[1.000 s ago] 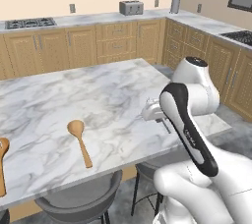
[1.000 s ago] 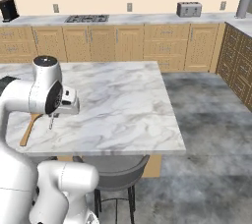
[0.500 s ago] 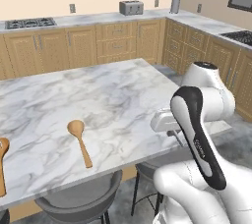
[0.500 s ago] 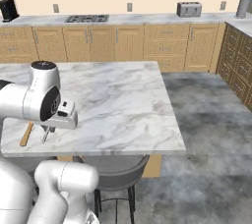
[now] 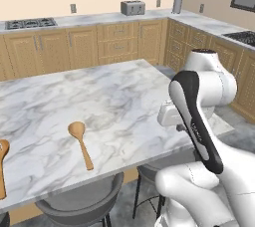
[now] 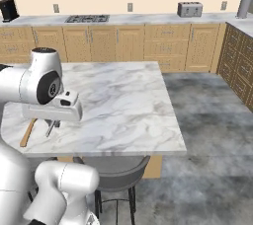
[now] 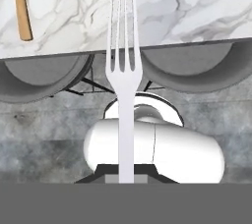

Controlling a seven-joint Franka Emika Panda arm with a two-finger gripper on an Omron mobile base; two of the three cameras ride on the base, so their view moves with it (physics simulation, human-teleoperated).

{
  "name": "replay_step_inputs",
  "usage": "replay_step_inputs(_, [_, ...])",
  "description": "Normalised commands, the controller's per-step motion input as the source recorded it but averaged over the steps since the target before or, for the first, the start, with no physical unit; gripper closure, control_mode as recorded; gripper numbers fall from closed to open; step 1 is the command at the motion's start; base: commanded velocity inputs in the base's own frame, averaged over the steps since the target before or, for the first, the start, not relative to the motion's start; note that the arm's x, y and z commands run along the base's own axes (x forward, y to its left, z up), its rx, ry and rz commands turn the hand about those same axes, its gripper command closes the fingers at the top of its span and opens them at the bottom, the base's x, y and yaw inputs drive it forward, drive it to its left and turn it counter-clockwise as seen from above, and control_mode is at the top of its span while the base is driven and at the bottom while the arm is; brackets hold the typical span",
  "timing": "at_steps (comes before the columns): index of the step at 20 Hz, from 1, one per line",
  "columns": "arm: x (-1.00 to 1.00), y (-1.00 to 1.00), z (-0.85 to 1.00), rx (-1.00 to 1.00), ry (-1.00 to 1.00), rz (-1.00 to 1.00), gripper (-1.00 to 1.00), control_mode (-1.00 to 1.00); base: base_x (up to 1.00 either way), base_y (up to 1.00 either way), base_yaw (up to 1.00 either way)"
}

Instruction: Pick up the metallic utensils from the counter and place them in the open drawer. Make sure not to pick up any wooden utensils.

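A silver fork (image 7: 123, 66) is clamped in my shut gripper (image 7: 126, 171), its tines pointing away from the hand, over the near edge of the white marble counter (image 7: 177, 7). From the right base view the fork (image 6: 50, 129) hangs below the hand at the counter's (image 6: 123, 100) front left edge, where the gripper (image 6: 52, 122) sits. Two wooden spoons lie on the counter (image 5: 109, 96): one (image 5: 79, 142) mid-front, one (image 5: 2, 167) at the left edge. My gripper (image 5: 179, 126) hangs near the counter's front edge. The open drawer is out of view.
Grey stools (image 5: 82, 206) (image 6: 116, 174) stand under the counter's near edge, and two seats (image 7: 44, 78) (image 7: 197, 73) show below the hand. A wooden spoon handle (image 6: 28, 132) lies just left of the fork. Wooden cabinets with a toaster (image 6: 189, 8) line the back wall.
The arm has drawn back from over the counter toward its near edge and risen a little, carrying the fork along. The spoons have stayed put.
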Motion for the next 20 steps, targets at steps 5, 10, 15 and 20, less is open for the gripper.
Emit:
replay_step_inputs(5, [-0.14,0.0,-0.1,-0.06,-0.14,0.0,1.0,-1.0,0.0,0.0,0.0])
replay_step_inputs(10, [0.0,0.0,0.0,0.0,0.0,0.0,1.0,-1.0,0.0,0.0,0.0])
replay_step_inputs(15, [0.0,0.0,0.0,0.0,0.0,0.0,1.0,1.0,-0.24,-0.1,-0.04])
replay_step_inputs(20, [0.0,0.0,0.0,0.0,0.0,0.0,1.0,1.0,-0.82,-0.31,-0.63])
